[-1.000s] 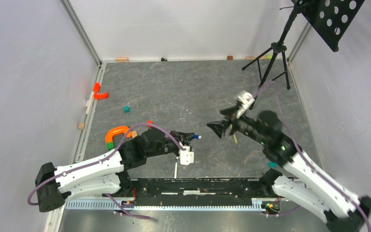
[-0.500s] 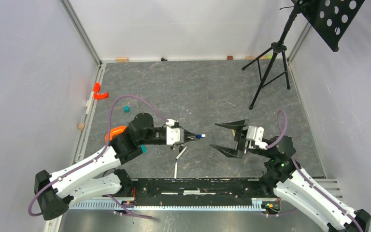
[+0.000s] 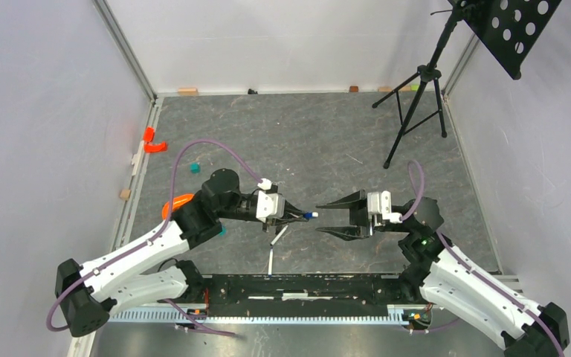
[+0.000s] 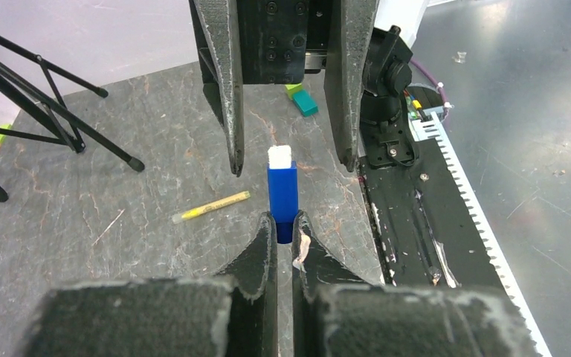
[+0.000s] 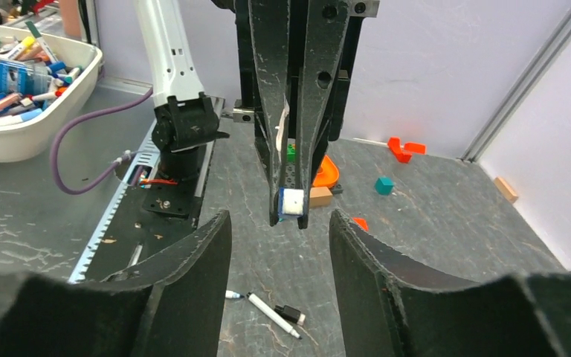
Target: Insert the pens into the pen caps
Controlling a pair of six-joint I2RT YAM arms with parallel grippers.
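My left gripper [image 4: 283, 220] is shut on the lower end of a bright blue pen cap [image 4: 282, 187], whose white end points at my right gripper. In the top view the cap [image 3: 309, 216] sticks out toward the right gripper [image 3: 320, 219]. That gripper faces it with its jaws open, and the cap's tip sits just between its fingertips without touching. A white pen [image 5: 271, 313] and a black pen cap [image 5: 290, 314] lie side by side on the floor below. A second white pen [image 3: 270, 261] lies near the base rail. A yellow pen [image 4: 210, 207] lies to the right.
A black tripod stand [image 3: 415, 97] is at the back right. An orange arch [image 3: 172, 202], a teal cube [image 3: 194, 168] and red pieces [image 3: 152, 141] lie on the left. A white tray of markers [image 5: 15, 111] sits off the table beyond the rail.
The right arm turned and shifted to line up with the left gripper, its jaws narrowing. The left gripper lifted and moved right, carrying the blue cap.
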